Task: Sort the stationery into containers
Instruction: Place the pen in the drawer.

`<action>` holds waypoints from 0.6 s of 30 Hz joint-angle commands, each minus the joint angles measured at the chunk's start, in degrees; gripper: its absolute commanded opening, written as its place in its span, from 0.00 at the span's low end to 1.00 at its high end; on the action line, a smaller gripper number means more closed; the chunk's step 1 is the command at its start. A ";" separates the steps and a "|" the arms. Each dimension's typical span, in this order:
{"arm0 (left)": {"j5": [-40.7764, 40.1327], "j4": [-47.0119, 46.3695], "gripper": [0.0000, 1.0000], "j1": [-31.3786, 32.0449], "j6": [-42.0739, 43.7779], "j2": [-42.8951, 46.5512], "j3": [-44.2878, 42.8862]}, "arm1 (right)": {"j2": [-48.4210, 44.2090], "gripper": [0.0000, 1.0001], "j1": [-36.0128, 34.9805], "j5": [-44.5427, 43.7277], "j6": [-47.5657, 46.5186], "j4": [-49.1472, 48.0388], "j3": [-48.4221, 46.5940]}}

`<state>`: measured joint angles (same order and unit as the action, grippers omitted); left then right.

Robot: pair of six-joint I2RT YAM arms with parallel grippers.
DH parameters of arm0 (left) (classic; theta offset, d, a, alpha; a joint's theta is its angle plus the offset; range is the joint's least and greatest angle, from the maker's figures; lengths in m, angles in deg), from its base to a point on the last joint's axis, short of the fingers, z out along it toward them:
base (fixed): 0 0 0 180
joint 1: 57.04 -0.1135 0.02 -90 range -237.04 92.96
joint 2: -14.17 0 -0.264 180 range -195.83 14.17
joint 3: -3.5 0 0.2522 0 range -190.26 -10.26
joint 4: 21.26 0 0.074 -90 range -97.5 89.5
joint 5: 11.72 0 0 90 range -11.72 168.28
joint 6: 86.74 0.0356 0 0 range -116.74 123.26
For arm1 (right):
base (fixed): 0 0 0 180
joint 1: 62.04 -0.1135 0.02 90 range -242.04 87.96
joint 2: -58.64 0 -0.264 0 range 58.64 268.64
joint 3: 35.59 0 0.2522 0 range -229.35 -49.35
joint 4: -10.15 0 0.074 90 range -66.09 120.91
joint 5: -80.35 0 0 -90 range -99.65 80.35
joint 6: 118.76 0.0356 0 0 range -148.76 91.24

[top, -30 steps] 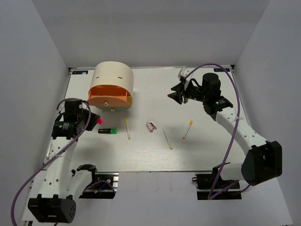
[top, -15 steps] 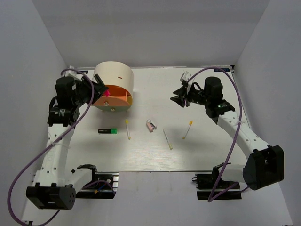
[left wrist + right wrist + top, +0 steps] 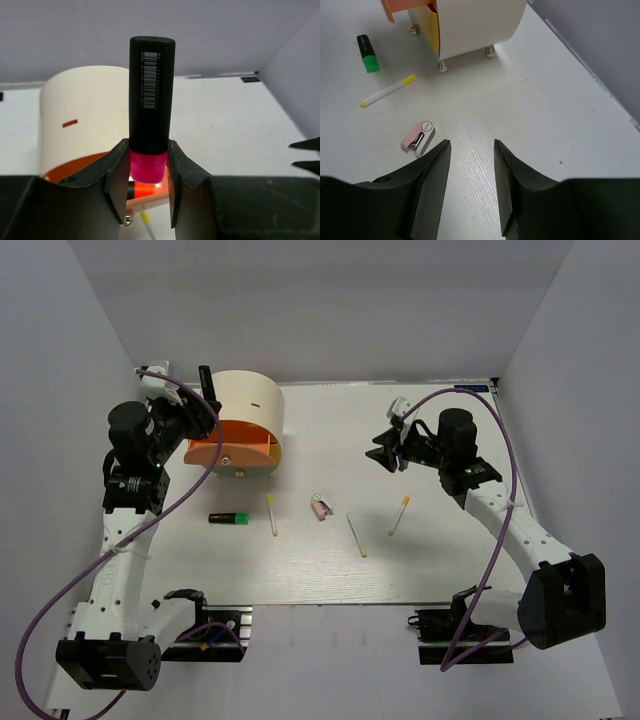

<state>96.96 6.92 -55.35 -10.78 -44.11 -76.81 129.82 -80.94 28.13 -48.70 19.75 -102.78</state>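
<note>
Left wrist view: the pink highlighter (image 3: 151, 95) is clamped in the left gripper (image 3: 148, 155), having been carried from the table to the open orange drawer (image 3: 75, 170) at 10 o'clock; release is judged next. The right gripper (image 3: 470, 150) is held spread, empty.

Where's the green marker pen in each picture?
Top external: the green highlighter lies left of centre, just below the cream organiser.
Left wrist: not in it; only the pink highlighter shows, with the cream organiser behind.
Right wrist: top left corner, left of the cream organiser.
Shared landmark: the cream organiser, in all three views.
</note>
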 commanded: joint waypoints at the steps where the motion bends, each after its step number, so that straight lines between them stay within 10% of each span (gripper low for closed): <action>1: 1.36 -4.57 0.00 0.15 11.39 0.80 1.94 | -1.31 0.46 0.53 0.81 -0.01 -3.04 0.43; 18: 0.66 -6.50 0.15 0.15 10.27 -1.40 8.71 | -1.48 0.49 1.05 1.33 0.52 -3.74 1.13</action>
<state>97.00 2.70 -55.32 -0.42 -45.81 -69.07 129.82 -80.35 28.46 -48.46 18.94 -101.97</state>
